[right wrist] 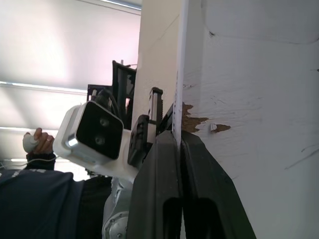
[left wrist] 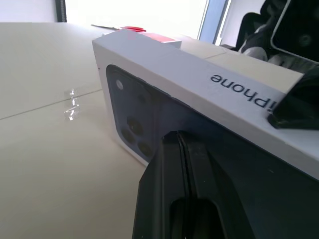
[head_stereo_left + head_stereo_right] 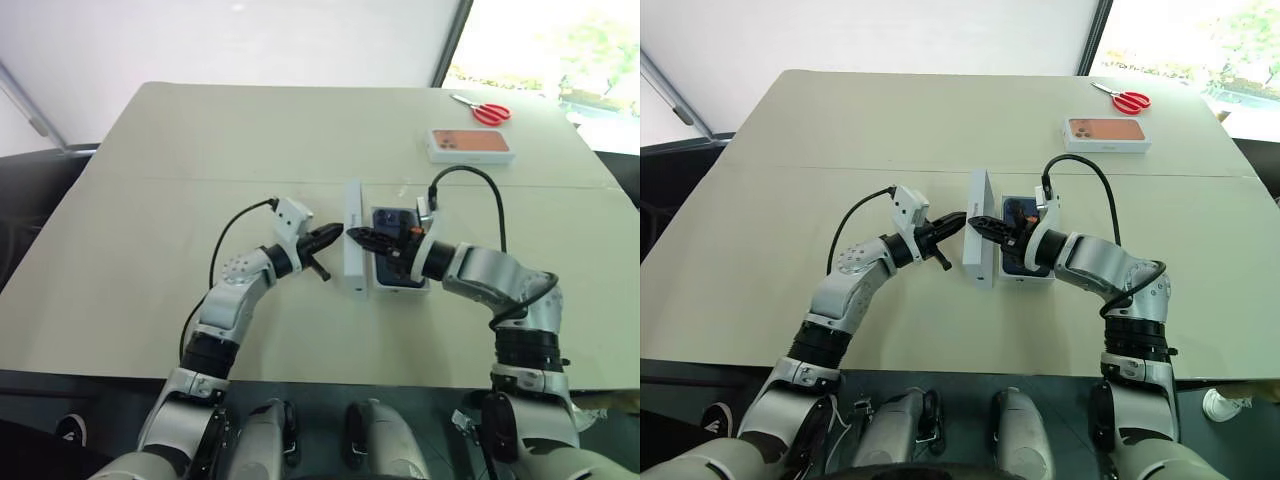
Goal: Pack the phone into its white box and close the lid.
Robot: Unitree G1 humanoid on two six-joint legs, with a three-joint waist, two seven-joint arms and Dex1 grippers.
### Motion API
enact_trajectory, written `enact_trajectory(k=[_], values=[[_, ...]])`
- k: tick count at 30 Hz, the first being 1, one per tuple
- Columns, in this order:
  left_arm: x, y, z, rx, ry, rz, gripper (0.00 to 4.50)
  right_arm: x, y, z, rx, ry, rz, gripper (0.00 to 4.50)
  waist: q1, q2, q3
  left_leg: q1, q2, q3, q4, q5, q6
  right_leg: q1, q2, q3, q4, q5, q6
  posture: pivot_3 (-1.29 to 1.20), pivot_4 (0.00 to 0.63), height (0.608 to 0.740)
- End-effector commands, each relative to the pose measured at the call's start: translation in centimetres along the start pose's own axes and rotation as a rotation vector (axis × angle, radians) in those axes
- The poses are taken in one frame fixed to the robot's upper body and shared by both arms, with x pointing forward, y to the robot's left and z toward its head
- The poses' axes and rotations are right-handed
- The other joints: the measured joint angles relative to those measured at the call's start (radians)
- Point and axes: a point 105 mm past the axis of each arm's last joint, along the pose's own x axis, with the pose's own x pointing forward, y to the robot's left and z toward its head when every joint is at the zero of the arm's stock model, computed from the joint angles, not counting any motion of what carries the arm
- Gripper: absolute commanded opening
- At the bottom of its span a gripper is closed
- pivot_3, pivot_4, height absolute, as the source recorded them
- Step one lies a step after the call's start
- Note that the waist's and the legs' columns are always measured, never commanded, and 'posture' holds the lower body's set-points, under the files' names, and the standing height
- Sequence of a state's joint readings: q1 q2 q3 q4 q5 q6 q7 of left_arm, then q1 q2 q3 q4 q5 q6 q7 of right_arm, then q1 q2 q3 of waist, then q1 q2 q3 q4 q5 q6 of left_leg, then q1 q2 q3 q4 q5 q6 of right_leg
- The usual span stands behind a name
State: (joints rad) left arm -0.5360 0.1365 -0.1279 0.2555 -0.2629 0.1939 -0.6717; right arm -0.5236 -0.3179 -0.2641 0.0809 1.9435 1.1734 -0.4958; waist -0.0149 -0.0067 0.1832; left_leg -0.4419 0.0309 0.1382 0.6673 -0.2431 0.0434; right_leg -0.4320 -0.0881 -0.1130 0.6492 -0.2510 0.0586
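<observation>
Pinching the upper edge of the lid (image 3: 354,252), the right gripper (image 3: 357,236) has its two black fingers (image 1: 172,164) drawn nearly together, the thin white wall caught between them. The right wrist view shows that wall running up between the pads, with a small brown scuff in the card just beside them.

Left gripper (image 3: 334,234): fingers (image 2: 175,164) pressed together with nothing between them; tips close against the printed face of the lid, from the side opposite the right gripper. Whether they actually touch it I cannot tell.

Lid: standing on one long edge on the table (image 3: 200,140), dark blue phone picture facing the left gripper, plain inside facing the right arm. Lettering runs along its narrow upper side.

White box (image 3: 378,290): flat on the table just beside the standing lid, partly under the right wrist.

Phone (image 3: 388,218): dark, lying in the white box, its far end visible past the right gripper.

Further out, toward the far right corner of the table: a second white box with orange phone picture (image 3: 470,144), and beyond it red-handled scissors (image 3: 485,110), well apart from the working area.

A person's hand and dark sleeve (image 1: 37,172) show in the right wrist view, behind the left arm.
</observation>
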Motion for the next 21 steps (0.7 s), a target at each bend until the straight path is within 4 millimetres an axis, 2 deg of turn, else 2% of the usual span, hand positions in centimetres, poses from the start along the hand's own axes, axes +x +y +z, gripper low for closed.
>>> enact_trajectory(k=[1, 6, 9, 12, 15, 18, 21], values=[[0.7, -0.4, 1.0, 0.031, -0.044, -0.02, 0.0, -0.6, 1.3, 1.3, -0.029, -0.046, 0.035, 1.95, 0.002, 0.0, 0.0, 0.0, 0.0, 0.0, 0.0, 0.0, 0.0, 0.0, 0.0, 0.0, 0.0, 0.0, 0.0, 0.0, 0.15, 0.738], [1.1, -0.9, 0.9, 0.039, -0.046, -0.031, 0.0, -2.1, 0.6, 3.8, -0.131, -0.105, -0.061, 4.47, 0.007, 0.0, 0.0, -0.001, -0.001, 0.0, 0.001, -0.001, 0.001, 0.0, -0.001, 0.0, 0.0, 0.0, 0.0, 0.0, 0.15, 0.738], [1.7, -1.2, 1.3, 0.042, -0.058, -0.038, 0.0, -3.9, 0.3, 6.0, -0.225, -0.158, -0.119, 4.47, 0.008, 0.0, 0.0, 0.0, -0.001, 0.0, 0.001, -0.001, 0.002, 0.0, -0.001, 0.0, -0.001, 0.0, 0.0, 0.0, 0.15, 0.738], [2.3, -1.7, 1.4, 0.04, -0.063, -0.056, 0.0, -5.8, -0.5, 7.7, -0.441, -0.147, -0.272, 4.47, 0.009, 0.0, 0.0, -0.001, -0.001, 0.0, 0.001, -0.001, 0.002, 0.0, -0.001, 0.0, -0.001, 0.0, 0.0, 0.0, 0.15, 0.738], [2.8, -2.0, 1.1, 0.037, -0.058, -0.066, 0.0, -8.0, -1.1, 9.6, -0.824, -0.113, -0.486, 4.47, 0.009, 0.0, 0.0, -0.001, -0.001, 0.0, 0.001, -0.002, 0.003, 0.0, -0.001, 0.0, -0.001, 0.0, 0.0, 0.0, 0.15, 0.738], [3.4, -2.7, 0.7, 0.039, -0.053, -0.094, 0.0, -9.3, -1.2, 10.0, -1.001, -0.061, -0.543, 4.47, 0.005, 0.0, 0.0, -0.001, -0.001, 0.0, 0.0, -0.002, 0.003, -0.001, 0.0, 0.0, -0.002, 0.0, 0.0, 0.0, 0.15, 0.738], [4.3, -3.5, 0.4, 0.037, -0.051, -0.12, 0.0, -10.4, -2.3, 9.3, -1.062, -0.009, -0.585, 3.64, 0.01, 0.0, 0.0, -0.001, 0.0, 0.0, 0.0, -0.002, 0.003, 0.0, 0.0, 0.0, -0.002, 0.0, 0.0, 0.0, 0.15, 0.738]])
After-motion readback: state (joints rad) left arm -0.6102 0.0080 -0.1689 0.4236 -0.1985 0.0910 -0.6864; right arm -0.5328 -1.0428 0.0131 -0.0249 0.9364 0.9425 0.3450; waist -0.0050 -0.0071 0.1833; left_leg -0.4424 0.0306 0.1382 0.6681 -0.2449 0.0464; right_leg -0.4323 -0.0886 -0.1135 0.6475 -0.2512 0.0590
